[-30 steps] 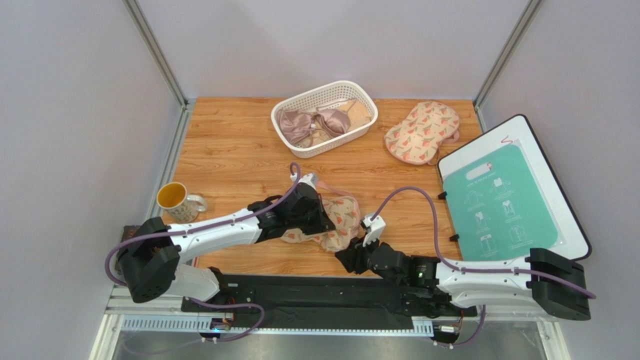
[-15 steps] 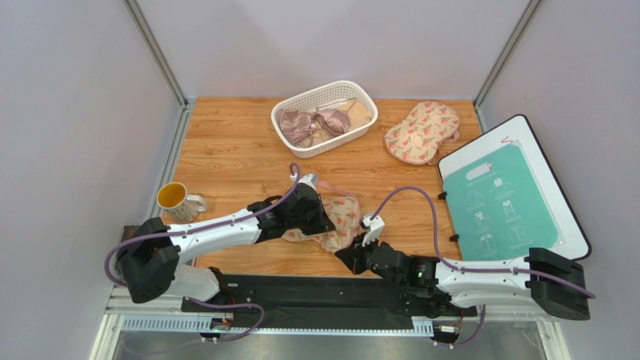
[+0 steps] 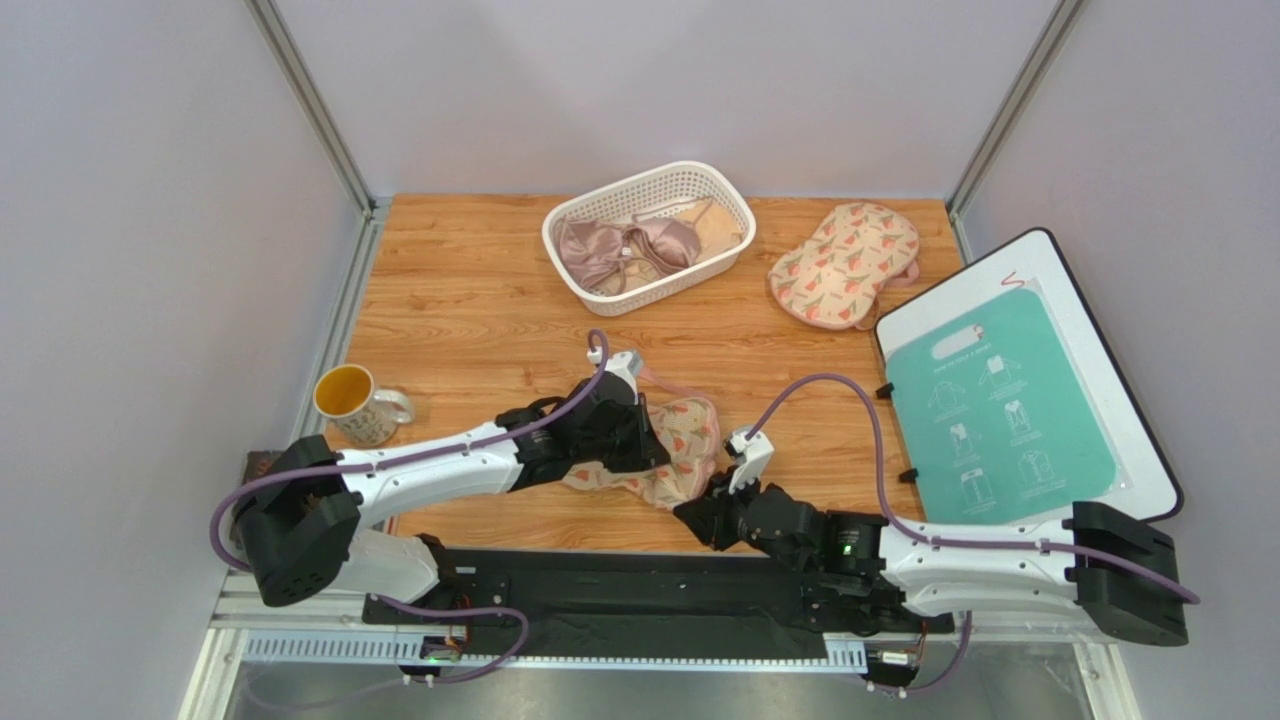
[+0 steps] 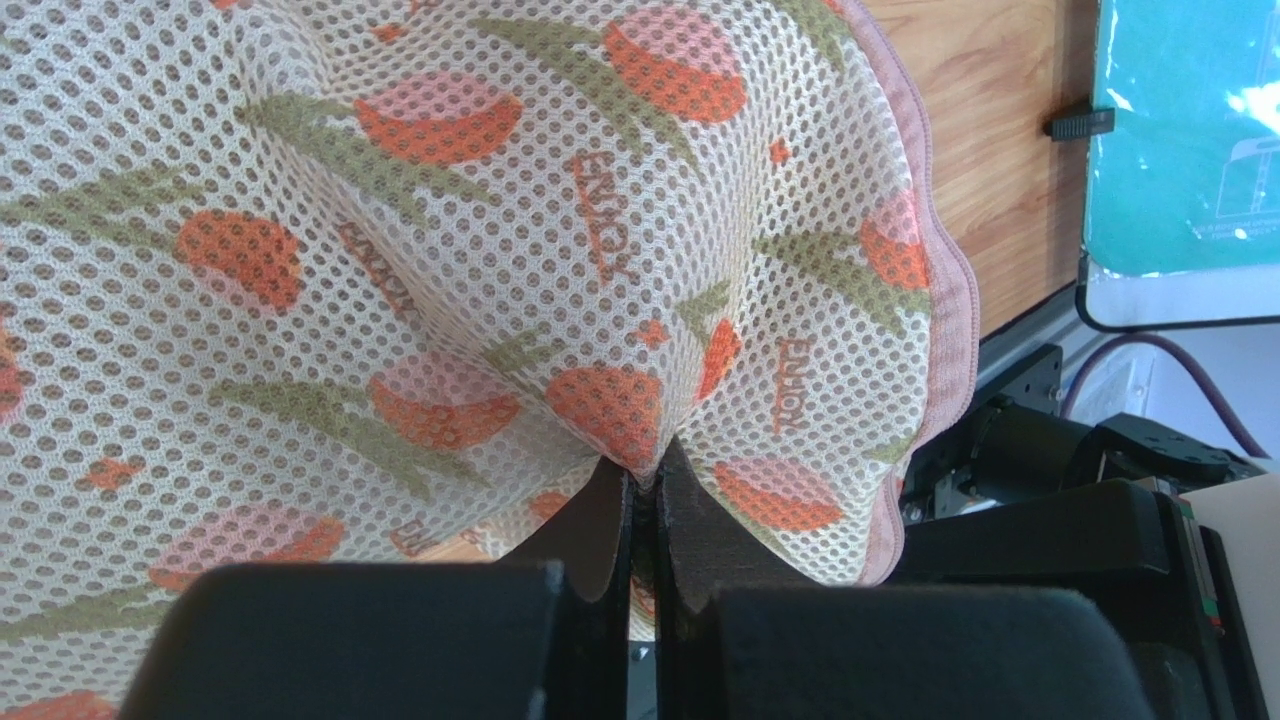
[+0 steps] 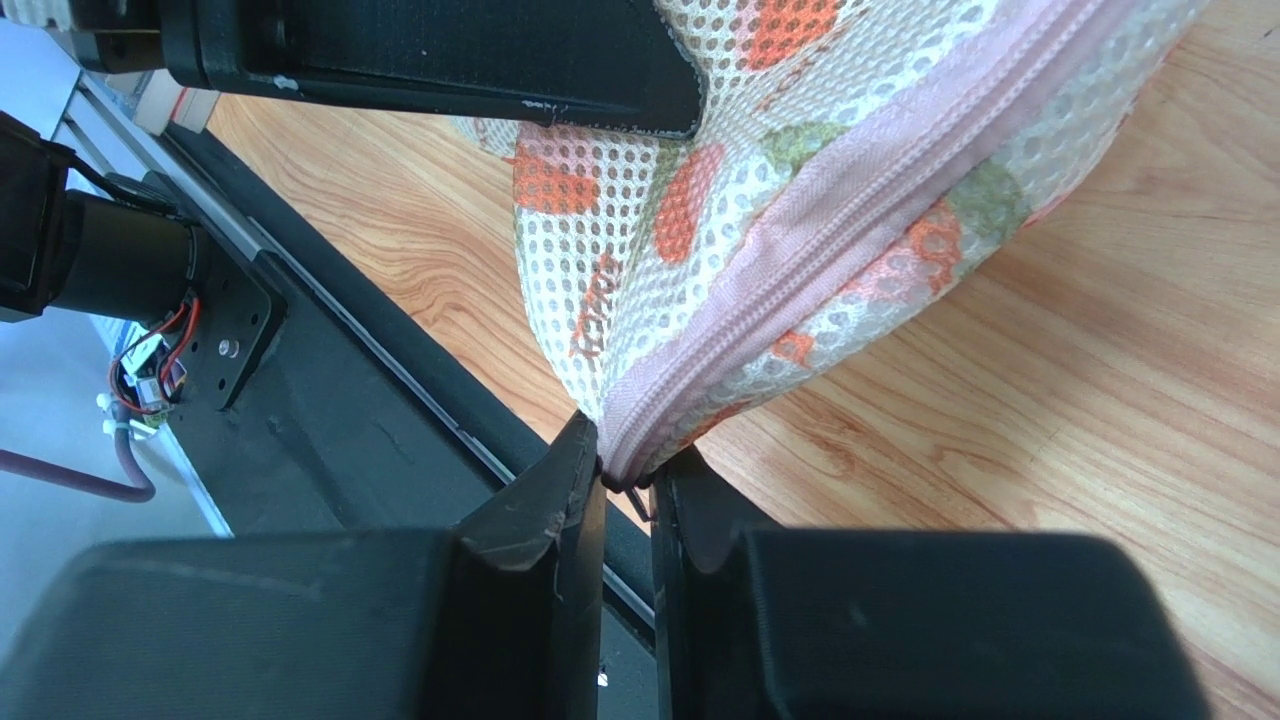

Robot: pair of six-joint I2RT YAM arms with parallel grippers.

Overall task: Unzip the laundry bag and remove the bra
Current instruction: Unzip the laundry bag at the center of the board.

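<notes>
Laundry bag [image 3: 684,443] lies near-centre on the desk [image 3: 481,315]: soft, light, floppy mesh, likely to bunch when tugged. Left pincer [image 4: 643,477] pinches a fold of mesh. Right pincer [image 5: 628,462] nips the pink zip edging [image 5: 842,180] at the near corner, the best place to pull.

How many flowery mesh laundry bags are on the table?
2. The laundry bag lies near the front, pinched by the left gripper and right gripper; the second bag sits far right, between the white basket and the board.
</notes>
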